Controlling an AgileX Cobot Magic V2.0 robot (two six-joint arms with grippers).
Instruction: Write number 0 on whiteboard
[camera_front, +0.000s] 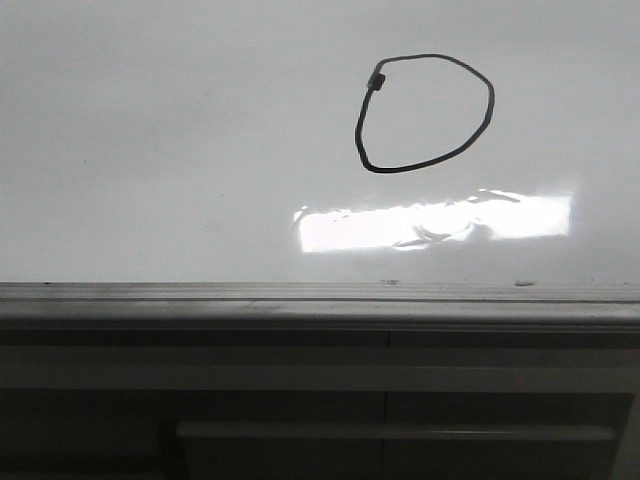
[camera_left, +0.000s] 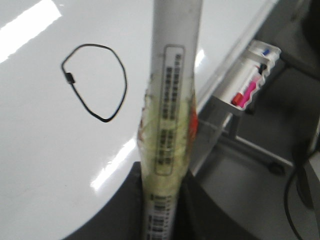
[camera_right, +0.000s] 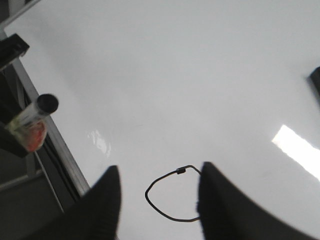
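Note:
The whiteboard (camera_front: 150, 150) fills the front view, with its grey edge rail (camera_front: 300, 292) along the near side. The number 0 (camera_front: 491, 105) is a lopsided black oval at the upper right, with a dark blot (camera_front: 376, 80) at its upper left. Neither gripper shows in the front view. In the left wrist view my left gripper (camera_left: 161, 180) is shut on a white labelled marker (camera_left: 170, 115), held off the board beside the 0 (camera_left: 125, 82). In the right wrist view my right gripper (camera_right: 160, 172) is open and empty above the board (camera_right: 175, 75), and the 0 (camera_right: 150, 200) shows between its fingers.
A bright rectangular light glare (camera_front: 430, 222) lies below the 0. Grey drawer fronts (camera_front: 390, 430) sit under the rail. A white holder (camera_left: 252, 75) with pink and blue markers hangs off the board's edge. Dark cables (camera_left: 300, 200) lie on the floor. The held marker also shows in the right wrist view (camera_right: 32, 120).

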